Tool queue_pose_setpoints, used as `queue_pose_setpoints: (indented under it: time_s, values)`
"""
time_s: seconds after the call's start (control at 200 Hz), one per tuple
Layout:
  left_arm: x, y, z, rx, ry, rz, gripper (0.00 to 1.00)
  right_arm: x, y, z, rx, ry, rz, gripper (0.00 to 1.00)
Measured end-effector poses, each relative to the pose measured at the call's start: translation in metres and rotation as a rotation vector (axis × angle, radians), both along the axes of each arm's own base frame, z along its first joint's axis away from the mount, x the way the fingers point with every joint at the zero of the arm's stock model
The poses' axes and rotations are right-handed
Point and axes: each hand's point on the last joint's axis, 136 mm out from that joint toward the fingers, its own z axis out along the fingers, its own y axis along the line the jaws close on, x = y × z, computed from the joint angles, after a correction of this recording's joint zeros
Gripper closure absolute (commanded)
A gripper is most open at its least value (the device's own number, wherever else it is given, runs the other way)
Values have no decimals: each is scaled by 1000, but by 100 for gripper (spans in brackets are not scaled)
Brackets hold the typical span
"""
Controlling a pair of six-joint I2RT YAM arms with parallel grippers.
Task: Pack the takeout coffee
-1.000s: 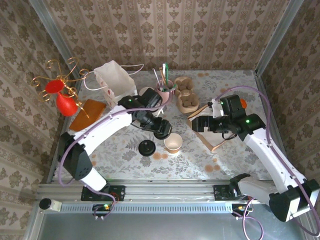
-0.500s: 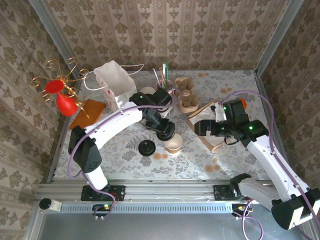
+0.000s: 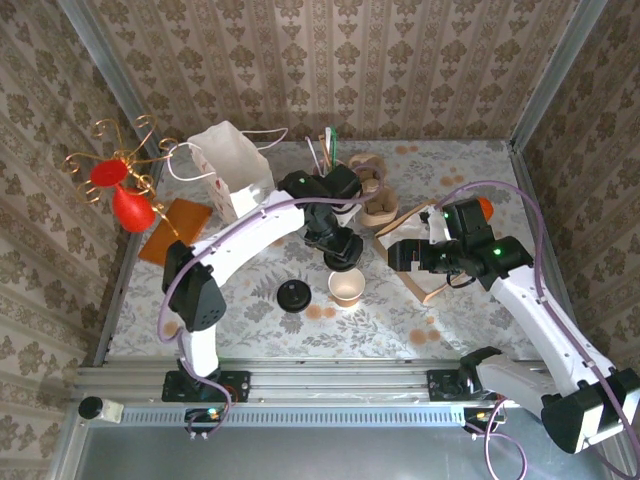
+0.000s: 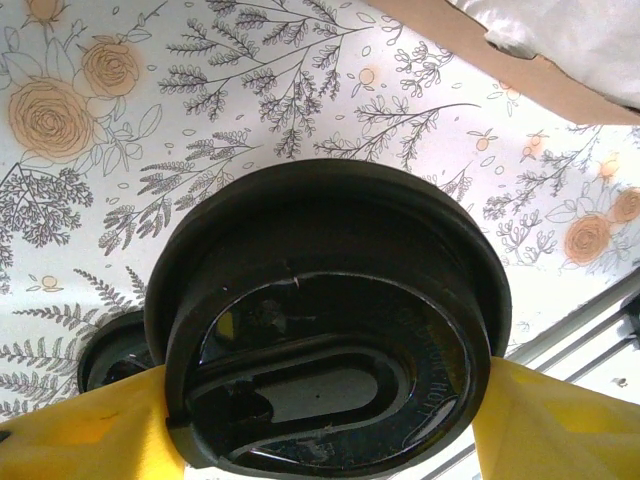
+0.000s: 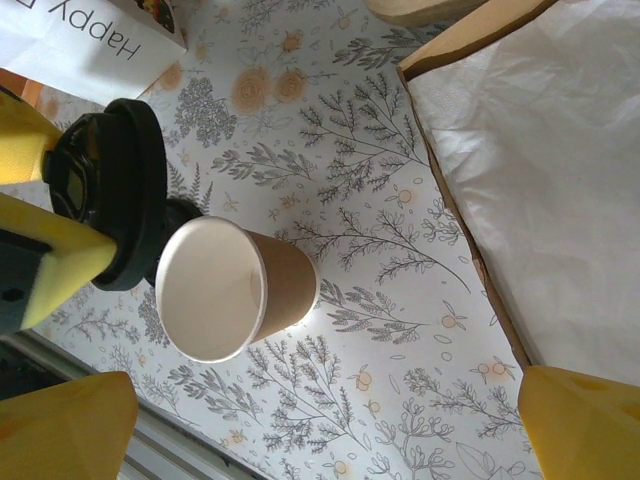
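My left gripper (image 3: 345,258) is shut on a round black lid (image 4: 320,320), held by its rim just behind a lidless beige cup (image 3: 345,288). In the right wrist view the lid (image 5: 110,190) hangs level above the table with no cup under it. The open cup (image 5: 235,290) stands upright beside it. The takeout coffee is this open cup. My right gripper (image 5: 320,440) is open with nothing between its fingers, right of the cup and at the edge of a shallow cardboard tray lined with white paper.
A second black lid (image 3: 293,296) lies on the table left of the cup. At the back stand a white gift bag (image 3: 230,165), a pink cup of straws (image 3: 330,180) and a cardboard cup carrier (image 3: 372,195). A red vase (image 3: 125,200) is far left.
My left gripper has carried the lid to the right, from the cup's left side to just behind it. The right gripper has shifted slightly and stays open.
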Motion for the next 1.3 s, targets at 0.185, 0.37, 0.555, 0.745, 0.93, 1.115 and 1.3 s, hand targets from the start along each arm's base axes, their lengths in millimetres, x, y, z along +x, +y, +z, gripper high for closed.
queue_pose_setpoints:
  time_s: [0.185,0.37,0.555,0.745,0.93,1.115,1.3]
  values:
    - [-7,5,-15,75,23,-25,32,0,0,0,0,0,0,1]
    - [-14,3,-17,91,18,-44,32,-1,0,2,2,-8,0,1]
    - [-20,0,-26,109,31,-61,31,-3,-1,3,3,-11,0,1]
    - [-24,0,-38,138,48,-70,31,-3,-1,3,3,-10,0,1]
    - [-26,0,-40,141,45,-76,31,-3,-1,3,3,-10,0,1]
    - [-28,-2,-42,145,41,-83,31,-2,-1,1,2,-5,0,1]
    - [-30,-3,-50,156,46,-91,31,-2,-1,1,1,-3,0,1]
